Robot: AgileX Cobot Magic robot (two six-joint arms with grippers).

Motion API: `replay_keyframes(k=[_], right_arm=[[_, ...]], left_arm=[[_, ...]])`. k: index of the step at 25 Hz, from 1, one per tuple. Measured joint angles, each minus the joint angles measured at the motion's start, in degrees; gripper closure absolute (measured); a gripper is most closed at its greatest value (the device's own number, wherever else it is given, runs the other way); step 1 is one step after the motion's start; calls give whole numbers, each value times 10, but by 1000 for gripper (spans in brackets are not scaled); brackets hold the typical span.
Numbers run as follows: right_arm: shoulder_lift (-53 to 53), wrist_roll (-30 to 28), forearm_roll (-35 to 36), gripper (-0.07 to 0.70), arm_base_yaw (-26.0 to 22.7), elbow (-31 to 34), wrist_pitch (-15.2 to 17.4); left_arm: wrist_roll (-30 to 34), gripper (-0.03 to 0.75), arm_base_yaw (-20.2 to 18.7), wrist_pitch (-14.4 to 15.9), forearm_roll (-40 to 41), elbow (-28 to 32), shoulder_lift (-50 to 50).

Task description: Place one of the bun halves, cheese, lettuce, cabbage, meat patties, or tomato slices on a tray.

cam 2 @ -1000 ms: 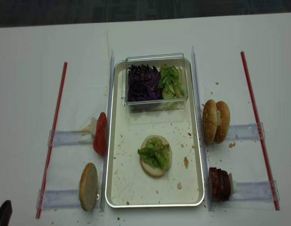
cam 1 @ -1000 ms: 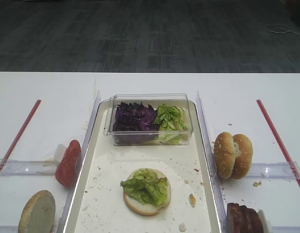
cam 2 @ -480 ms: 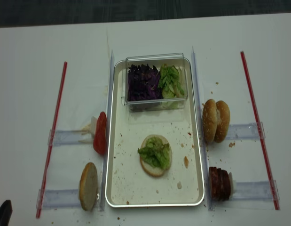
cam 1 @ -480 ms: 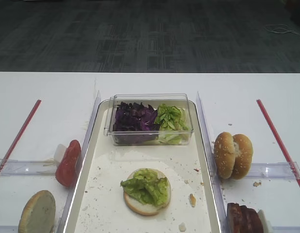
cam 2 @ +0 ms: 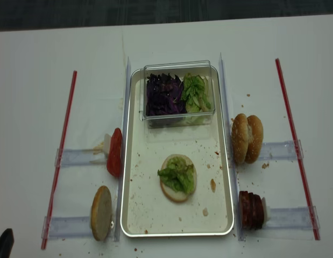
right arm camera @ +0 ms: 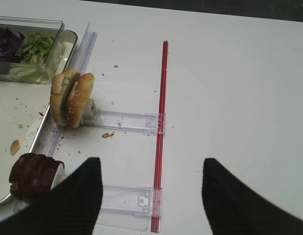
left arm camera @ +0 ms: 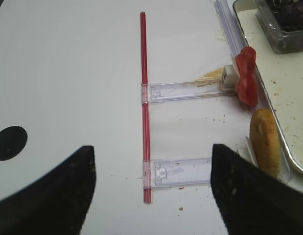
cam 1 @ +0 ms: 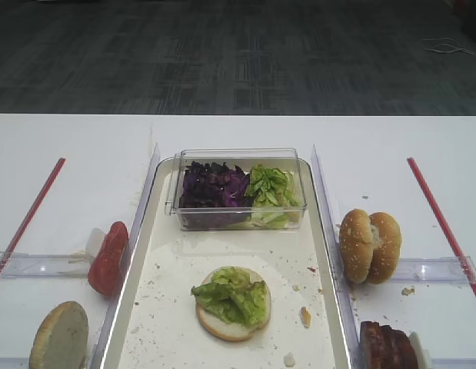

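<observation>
The white table point(cam 2: 37, 107) carries everything, and I can read no writing, label or brand on any of it. The long tray point(cam 2: 135, 215) lies down its middle. At the tray's far end sits a clear plastic box point(cam 2: 178, 65), with purple cabbage point(cam 2: 163, 94) in its left half and lettuce point(cam 2: 196, 92) in its right.

Nearer on the tray floor, one bun half lies cut face up point(cam 2: 172, 194) with a clump of lettuce point(cam 2: 178, 175) on top. Right of the tray, two bun halves point(cam 2: 247, 138) stand on edge together; nearer, the meat patties point(cam 2: 252, 209) stand on edge too. Left of the tray are tomato slices point(cam 2: 114, 152) and another bun half point(cam 2: 101, 213).

The right gripper point(right arm camera: 150, 196) hovers over bare table with its jaws spread wide and nothing between them. The left gripper point(left arm camera: 152, 196) does likewise, open and empty.
</observation>
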Motion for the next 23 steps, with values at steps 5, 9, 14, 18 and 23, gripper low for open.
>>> replay_keyframes(k=[5,9,14,18,23], right_arm=[[0,0,0,147,0,0,0],[0,0,0,147,0,0,0],[0,0,0,146,0,0,0],[0,0,0,145,0,0,0],[0,0,0,145,0,0,0]], left_arm=[[0,225,0,0,0,0,0],[0,225,0,0,0,0,0],[0,225,0,0,0,0,0],[0,225,0,0,0,0,0],[0,225,0,0,0,0,0]])
